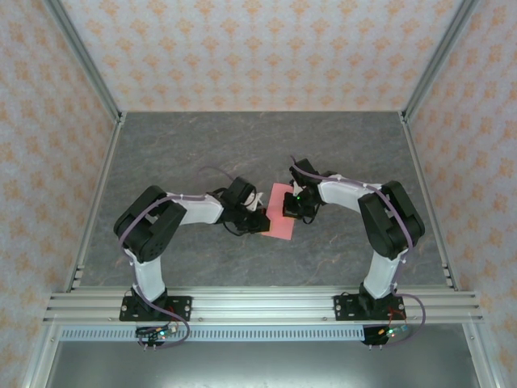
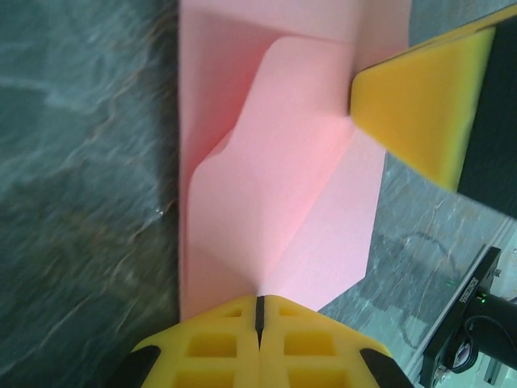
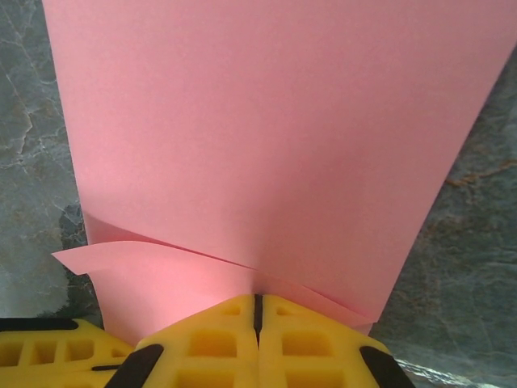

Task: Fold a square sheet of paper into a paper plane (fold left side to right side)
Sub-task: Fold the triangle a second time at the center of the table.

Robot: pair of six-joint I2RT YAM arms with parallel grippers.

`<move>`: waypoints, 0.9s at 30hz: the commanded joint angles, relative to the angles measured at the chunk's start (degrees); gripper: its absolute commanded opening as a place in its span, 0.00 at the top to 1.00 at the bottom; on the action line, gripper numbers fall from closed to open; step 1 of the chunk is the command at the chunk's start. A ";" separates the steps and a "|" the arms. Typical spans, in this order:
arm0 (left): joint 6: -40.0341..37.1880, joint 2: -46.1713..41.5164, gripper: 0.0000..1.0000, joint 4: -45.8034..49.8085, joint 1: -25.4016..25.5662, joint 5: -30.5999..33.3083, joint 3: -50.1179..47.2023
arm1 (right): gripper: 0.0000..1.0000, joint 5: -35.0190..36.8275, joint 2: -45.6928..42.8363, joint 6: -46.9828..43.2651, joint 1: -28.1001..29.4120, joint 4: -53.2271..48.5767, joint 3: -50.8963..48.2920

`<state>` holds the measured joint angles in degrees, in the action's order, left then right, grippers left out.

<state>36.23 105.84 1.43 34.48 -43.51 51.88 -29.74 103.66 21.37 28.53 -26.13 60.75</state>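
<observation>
The square sheet of paper [image 1: 280, 218] is salmon pink and lies partly folded on the grey table, between my two grippers. In the left wrist view the sheet [image 2: 275, 162] buckles upward, and its creases run down into my left gripper [image 2: 260, 311], which is shut on its near edge. My right gripper [image 3: 258, 311] is shut where the upper layer's edge [image 3: 266, 129] dips to its tips, while that layer lifts off the lower one at the left. From above, the left gripper [image 1: 260, 218] sits at the sheet's left edge and the right gripper [image 1: 292, 207] at its upper right. A right finger [image 2: 420, 105] touches the sheet partway down its right side.
The marbled grey table [image 1: 202, 153] stretches behind and to both sides of the sheet. Aluminium rails [image 1: 258, 303] carry the arm bases along the near edge. Patterned walls and metal posts [image 1: 89, 73] close in the table. The left gripper's yellow fingers [image 3: 40, 352] sit right beside my right gripper.
</observation>
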 commanded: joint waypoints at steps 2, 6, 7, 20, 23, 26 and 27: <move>1.63 -1.51 1.00 2.80 -1.04 2.66 -5.13 | 0.95 5.82 1.72 -0.34 -0.22 -4.17 0.14; 2.25 -2.47 1.00 2.04 -1.85 3.07 -7.68 | 0.95 5.88 1.72 -0.26 -0.23 -4.26 0.16; 2.50 -2.63 1.00 1.71 -2.12 3.08 -8.31 | 0.95 5.83 1.61 -0.25 -0.19 -4.27 0.20; 2.73 -6.43 1.00 1.04 -5.85 2.68 -12.94 | 0.95 4.11 0.85 -0.12 -0.23 -2.59 -0.24; 2.03 -7.90 1.00 1.58 -6.26 2.52 -12.62 | 0.95 2.89 -1.06 0.31 -0.13 -0.16 -0.54; 1.59 -10.17 0.98 1.66 -6.27 3.04 -11.65 | 0.90 2.86 -6.38 1.42 -0.14 4.07 -1.84; 1.36 -10.89 0.94 1.70 -6.27 3.29 -11.10 | 0.85 3.39 -8.57 1.35 -0.15 4.68 -2.02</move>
<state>38.98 97.41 -1.67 28.99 -43.68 40.75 -29.04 101.38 21.98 28.53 -24.56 59.59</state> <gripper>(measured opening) 0.052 0.118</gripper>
